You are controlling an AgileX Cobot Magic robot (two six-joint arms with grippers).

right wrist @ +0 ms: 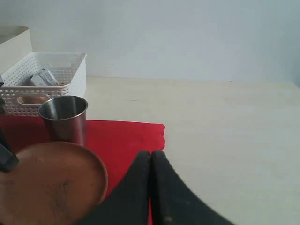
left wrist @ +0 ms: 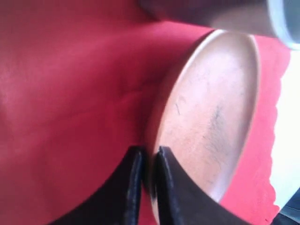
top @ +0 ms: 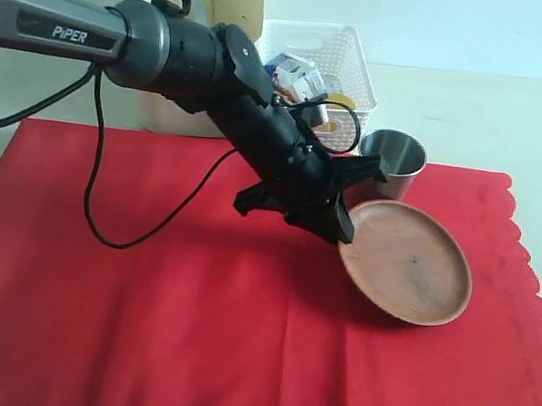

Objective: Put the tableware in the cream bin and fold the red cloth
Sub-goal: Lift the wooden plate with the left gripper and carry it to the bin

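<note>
round brown plate [top: 409, 265] is sitting tilted on the red cloth [top: 182, 332], left hand [left wrist: 149, 160] slanting down, pinching its rim.

Exterior high, overlooking cloth [top: 186, 302]; left wrist close, right low; all share plate [top: 409, 263].

The left claw [top: 346, 224] grips the rim of the tilted brown plate [top: 411, 268] on the red cloth [top: 133, 325], near the steel cup [top: 396, 160].
</note>
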